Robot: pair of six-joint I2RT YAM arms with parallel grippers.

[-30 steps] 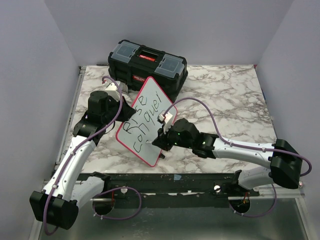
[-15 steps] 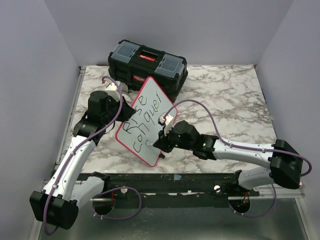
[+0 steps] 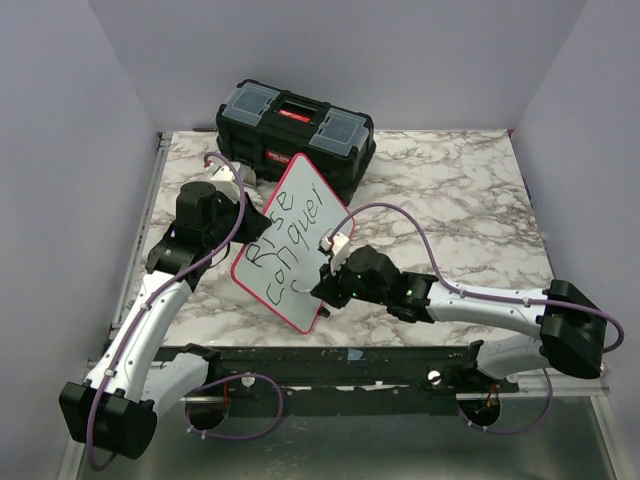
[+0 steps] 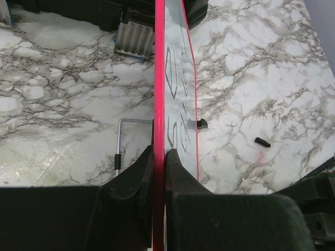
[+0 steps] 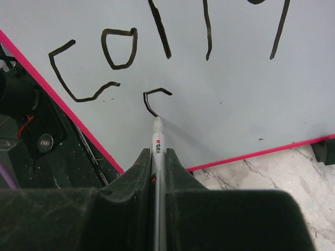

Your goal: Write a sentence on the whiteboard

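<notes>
The whiteboard (image 3: pixel 290 240), white with a pink-red rim, stands tilted on edge in the middle of the table. My left gripper (image 3: pixel 238 232) is shut on its left rim (image 4: pixel 158 104). The sentence (image 3: pixel 285 235) reads "Rise conquer" in two lines, with a small hooked stroke (image 5: pixel 155 99) begun on a third line. My right gripper (image 3: pixel 318 287) is shut on a grey marker pen (image 5: pixel 157 146), whose tip touches the board (image 5: pixel 220 78) at the end of that stroke. In the left wrist view the board shows edge-on between my fingers (image 4: pixel 137 172).
A black toolbox (image 3: pixel 296 137) with red labels stands behind the board at the table's back. A small black cap (image 4: pixel 262 141) lies on the marble (image 4: pixel 251 78) to the board's right, and a thin metal rod (image 4: pixel 119 144) to its left.
My right gripper has slid down and a little right along the board with the marker, drawing the first stroke of a third line. The left arm and the board have not moved.
</notes>
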